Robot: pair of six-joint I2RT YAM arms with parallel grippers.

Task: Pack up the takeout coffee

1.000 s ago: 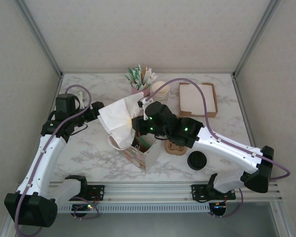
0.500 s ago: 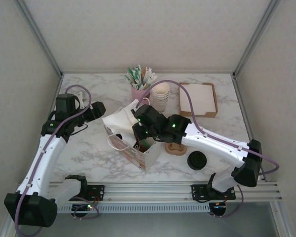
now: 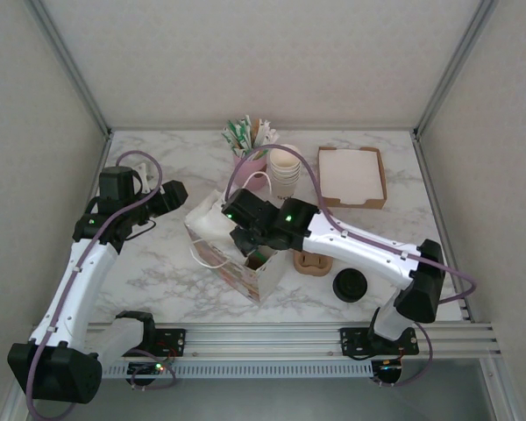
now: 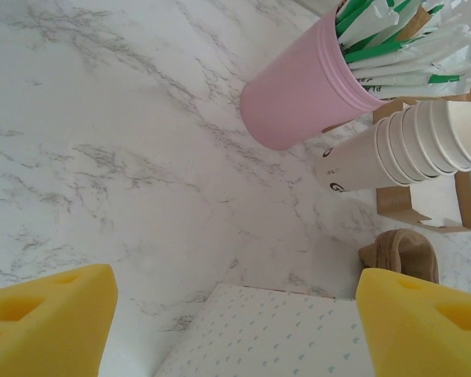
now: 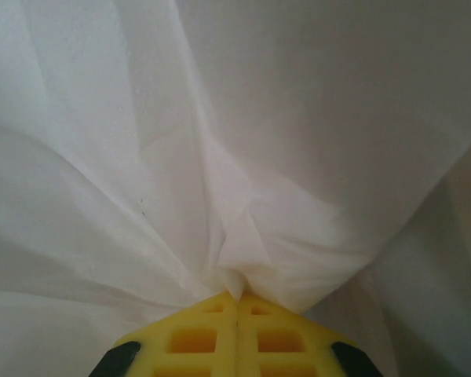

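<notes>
Top external view: the takeout coffee (image 3: 351, 287) stands near the bag (image 3: 261, 279), to its right. The right gripper (image 5: 237, 302) is clamped on white tissue paper (image 5: 220, 157); the left gripper (image 4: 235, 314) stands apart. The paper cup is probably light and crushable, so grip it gently below the black lid (image 3: 351, 281).

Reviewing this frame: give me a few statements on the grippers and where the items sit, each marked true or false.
1. The right gripper is shut on white paper. True.
2. The left gripper is shut. False: its yellow fingers stand wide apart, holding nothing.
3. The pink cup holds wrapped sticks. True.
4. The takeout coffee is inside the bag. False: it stands on the table, right of the bag.
5. The cup stack sits in the cardboard tray. False: it stands between the pink cup and the tray.
</notes>
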